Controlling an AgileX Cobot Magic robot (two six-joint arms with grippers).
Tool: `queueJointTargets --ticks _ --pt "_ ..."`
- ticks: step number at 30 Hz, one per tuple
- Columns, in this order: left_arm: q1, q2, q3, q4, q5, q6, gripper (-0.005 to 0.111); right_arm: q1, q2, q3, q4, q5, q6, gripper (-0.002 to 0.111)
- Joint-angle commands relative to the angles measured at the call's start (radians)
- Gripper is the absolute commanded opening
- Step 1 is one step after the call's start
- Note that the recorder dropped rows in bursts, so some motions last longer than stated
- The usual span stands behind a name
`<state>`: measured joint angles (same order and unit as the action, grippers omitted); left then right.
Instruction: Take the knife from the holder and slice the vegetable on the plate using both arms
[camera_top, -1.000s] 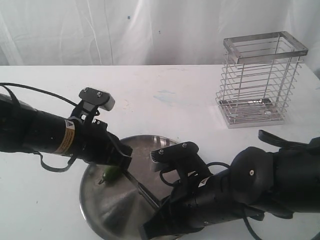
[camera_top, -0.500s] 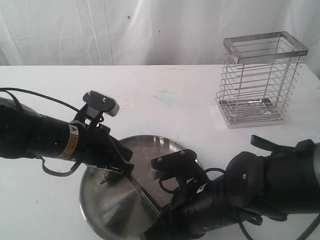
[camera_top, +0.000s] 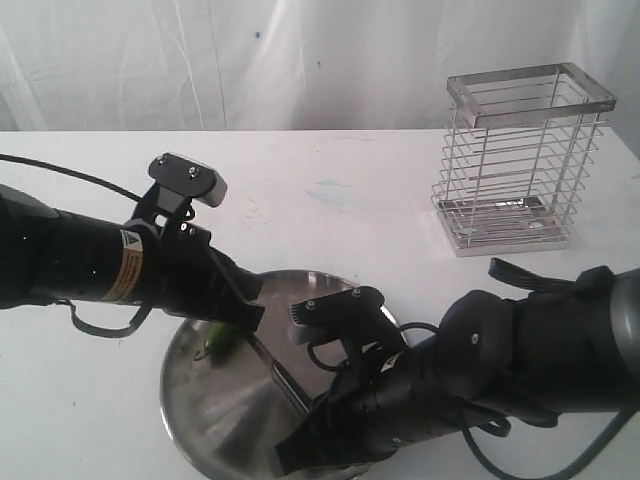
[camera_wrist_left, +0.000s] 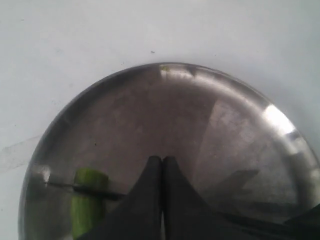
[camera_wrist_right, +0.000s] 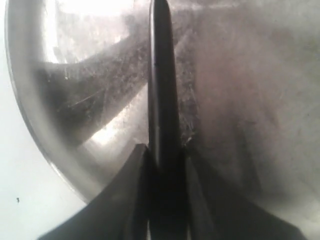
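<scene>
The right gripper (camera_wrist_right: 165, 165) is clamped on the knife (camera_wrist_right: 161, 85), whose dark blade runs straight out ahead of it over the plate (camera_top: 215, 420). In the exterior view the blade (camera_top: 275, 372) slants from the right gripper (camera_top: 300, 455) up toward the left gripper (camera_top: 245, 318).

The left gripper (camera_wrist_left: 162, 175) has its fingers pressed together with nothing between them, hovering over the plate (camera_wrist_left: 225, 115). The vegetable (camera_wrist_left: 87, 200) lies on the plate just beside the fingertips, the knife's thin blade crossing it. The holder (camera_top: 520, 160) stands on the white desk (camera_top: 330, 190), well away from both grippers.
</scene>
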<state>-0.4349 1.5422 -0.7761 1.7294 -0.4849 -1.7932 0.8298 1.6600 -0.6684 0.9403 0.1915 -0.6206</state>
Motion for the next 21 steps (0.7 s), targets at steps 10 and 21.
queueJointTargets --ticks 10,21 --pt "-0.005 0.071 0.077 0.015 0.094 0.018 0.0 0.0 0.037 -0.018 -0.001 0.013 -0.004 0.0" --pt "-0.005 0.071 0.077 -0.007 0.088 0.025 0.0 0.0 0.047 -0.018 -0.001 0.013 -0.004 0.0"
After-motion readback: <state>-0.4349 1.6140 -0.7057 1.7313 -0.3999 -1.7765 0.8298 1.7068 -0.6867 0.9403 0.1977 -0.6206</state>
